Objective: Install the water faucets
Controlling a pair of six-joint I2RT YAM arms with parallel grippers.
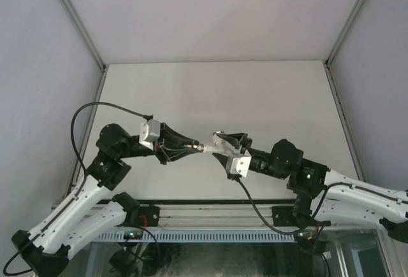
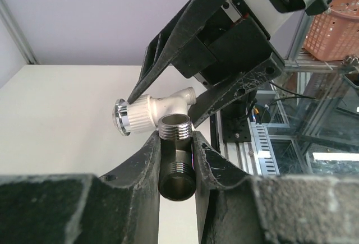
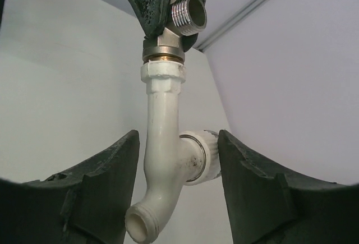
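The white tap [image 3: 164, 160] and the dark-grey metal fitting [image 2: 176, 162] are held in the air above the table, joined end to end. My left gripper [image 2: 176, 138] is shut on the fitting, whose threaded end sticks out past the fingertips. My right gripper [image 3: 178, 143] is closing across the tap, one finger on the knob cap and the other by the spout. In the top view the left gripper [image 1: 190, 144] and the right gripper [image 1: 222, 144] meet tip to tip at mid-table, with the tap [image 1: 218, 139] between them. The tap also shows in the left wrist view [image 2: 151, 112].
The white table [image 1: 255, 99] lies inside grey walls with metal corner posts. An aluminium rail [image 1: 210, 216] runs along the near edge by the arm bases. A pink basket [image 2: 336, 22] sits on a shelf off the table's side.
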